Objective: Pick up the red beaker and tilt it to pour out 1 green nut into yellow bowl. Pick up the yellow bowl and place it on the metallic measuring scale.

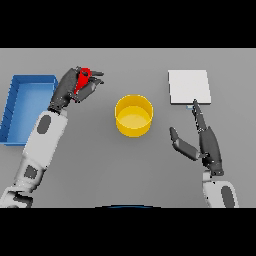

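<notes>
Your left hand [75, 89] pinches the small red beaker [84, 80], far-left of the round yellow bowl [133, 115]; next, carry it over and tilt.

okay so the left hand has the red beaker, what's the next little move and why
Probably carry the red beaker rightward until it is over the yellow bowl, then tilt. The left hand grips it well left of the bowl, and no nut shows inside the bowl.

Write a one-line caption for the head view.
Left hand holds the red beaker beside the yellow bowl; right hand open below the scale.
</notes>
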Available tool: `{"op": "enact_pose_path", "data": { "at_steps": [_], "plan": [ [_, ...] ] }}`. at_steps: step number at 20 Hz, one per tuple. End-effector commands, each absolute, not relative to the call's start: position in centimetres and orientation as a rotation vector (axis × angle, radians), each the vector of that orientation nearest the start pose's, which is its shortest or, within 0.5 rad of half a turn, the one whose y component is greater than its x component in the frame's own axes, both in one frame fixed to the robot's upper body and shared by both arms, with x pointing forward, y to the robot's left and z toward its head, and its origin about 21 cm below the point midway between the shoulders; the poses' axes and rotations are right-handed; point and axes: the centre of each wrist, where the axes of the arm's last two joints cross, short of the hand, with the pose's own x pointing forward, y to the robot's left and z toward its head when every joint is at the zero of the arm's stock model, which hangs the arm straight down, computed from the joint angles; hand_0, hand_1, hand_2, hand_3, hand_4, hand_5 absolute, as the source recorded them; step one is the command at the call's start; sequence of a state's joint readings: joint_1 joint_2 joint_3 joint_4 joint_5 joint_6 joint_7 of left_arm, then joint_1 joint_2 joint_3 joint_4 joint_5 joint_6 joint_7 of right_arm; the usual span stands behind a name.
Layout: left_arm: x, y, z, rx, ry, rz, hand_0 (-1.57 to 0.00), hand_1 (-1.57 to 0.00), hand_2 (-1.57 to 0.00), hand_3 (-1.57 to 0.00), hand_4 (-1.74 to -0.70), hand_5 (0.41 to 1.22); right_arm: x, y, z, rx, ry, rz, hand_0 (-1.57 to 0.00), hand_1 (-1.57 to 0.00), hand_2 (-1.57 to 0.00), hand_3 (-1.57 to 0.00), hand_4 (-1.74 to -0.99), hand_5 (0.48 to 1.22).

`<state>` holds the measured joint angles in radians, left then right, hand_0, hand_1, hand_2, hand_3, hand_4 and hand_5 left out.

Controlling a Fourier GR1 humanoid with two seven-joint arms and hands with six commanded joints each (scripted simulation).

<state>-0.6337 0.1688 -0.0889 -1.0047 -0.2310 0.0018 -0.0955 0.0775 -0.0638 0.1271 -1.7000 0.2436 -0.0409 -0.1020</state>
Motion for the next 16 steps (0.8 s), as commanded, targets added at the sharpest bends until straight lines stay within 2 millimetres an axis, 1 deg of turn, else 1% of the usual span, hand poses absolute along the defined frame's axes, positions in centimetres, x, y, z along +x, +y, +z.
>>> {"op": "enact_pose_path", "data": {
  "at_steps": [1, 3, 7, 8, 10, 11, 12, 13, 14, 16],
  "plan": [
    [39.2, 18.9, 5.8, 0.22, -1.666, -0.659, -1.57, -1.57, -1.57, -1.56, -1.74, 1.12, 23.0, -21.8, 1.5, -0.18, -1.722, 0.289, 0.0, 0.0, 0.0, 0.0, -1.194, 0.658],
    [39.5, 18.3, 6.8, 0.304, -1.631, -0.813, -1.57, -1.57, -1.57, -1.57, -1.74, 1.125, 22.6, -21.9, 1.3, -0.184, -1.723, 0.292, 0.0, 0.0, 0.0, 0.0, -1.186, 0.66],
    [39.9, 16.0, 8.7, 0.421, -1.595, -1.088, -1.57, -1.57, -1.57, -1.57, -1.74, 1.139, 23.3, -21.7, 1.7, -0.171, -1.717, 0.294, 0.0, 0.0, 0.0, 0.0, -1.178, 0.667],
    [39.9, 15.7, 8.9, 0.468, -1.561, -1.158, -1.57, -1.57, -1.57, -1.57, -1.74, 1.147, 22.9, -21.8, 1.5, -0.154, -1.724, 0.293, 0.0, 0.0, 0.0, 0.0, -1.182, 0.668],
    [39.9, 14.6, 9.6, 0.576, -1.527, -1.316, -1.57, -1.57, -1.57, -1.57, -1.74, 1.174, 23.1, -21.7, 1.5, -0.16, -1.707, 0.287, 0.0, 0.0, 0.0, 0.0, -1.183, 0.671],
    [40.0, 14.0, 9.6, 0.616, -1.504, -1.385, -1.57, -1.57, -1.57, -1.57, -1.74, 1.183, 22.9, -21.6, 1.8, -0.152, -1.721, 0.289, 0.0, 0.0, 0.0, 0.0, -1.183, 0.673],
    [39.9, 13.3, 9.6, 0.642, -1.478, -1.456, -1.57, -1.57, -1.57, -1.57, -1.74, 1.191, 22.7, -21.6, 1.7, -0.143, -1.717, 0.281, 0.0, 0.0, 0.0, 0.0, -1.182, 0.674],
    [40.2, 12.8, 9.8, 0.674, -1.443, -1.521, -1.57, -1.57, -1.57, -1.57, -1.74, 1.197, 22.8, -21.5, 1.7, -0.152, -1.712, 0.28, 0.0, 0.0, 0.0, 0.0, -1.187, 0.676],
    [40.4, 12.4, 9.8, 0.711, -1.399, -1.588, -1.57, -1.57, -1.57, -1.57, -1.69, 1.202, 22.5, -21.5, 1.6, -0.149, -1.711, 0.276, 0.0, 0.0, 0.0, 0.0, -1.191, 0.675],
    [40.5, 11.7, 10.5, 0.769, -1.352, -1.727, -1.57, -1.57, -1.57, -1.44, -1.7, 1.209, 22.5, -21.7, 1.6, -0.149, -1.704, 0.263, 0.0, 0.0, 0.0, 0.0, -1.191, 0.675]
  ]
}}
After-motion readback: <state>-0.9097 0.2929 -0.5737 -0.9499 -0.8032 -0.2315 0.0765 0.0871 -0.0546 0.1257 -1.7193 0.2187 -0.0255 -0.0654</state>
